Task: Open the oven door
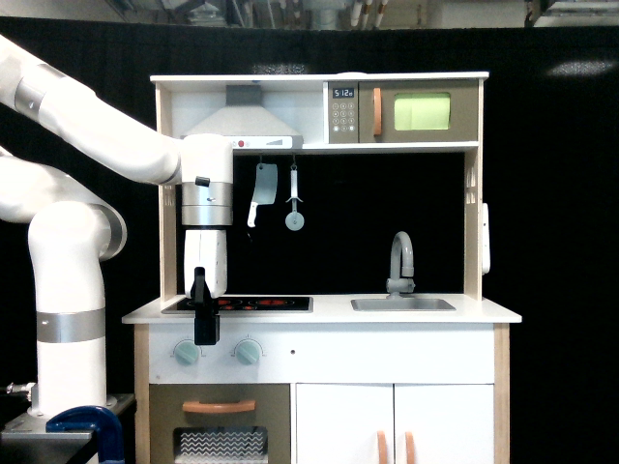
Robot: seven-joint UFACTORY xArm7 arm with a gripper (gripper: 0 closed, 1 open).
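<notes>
- At the exterior view's left, the white arm (97, 135) came in from the upper corner, ran along to a wrist joint, then dropped straight down in front of the toy kitchen (319, 261).
- Gripper (204, 324) pointed down, black, hanging at the front edge of the countertop (329, 309), just in front of the hob (253, 304) and above the left knob (187, 353).
- Microwave door (418, 113) sat top right in the upper shelf unit, beside the keypad panel (343, 113), well apart from the gripper.
- Door looked closed, flush with its frame, facing the camera; long axis horizontal, yellow-green window centred, orange handle (377, 112) vertical on its left edge.
- Gripper fingers seen as one dark block, so couldn't tell how far apart they were; nothing visibly held.
- Lower taupe oven door (221, 423) with horizontal orange handle also looked closed.
</notes>
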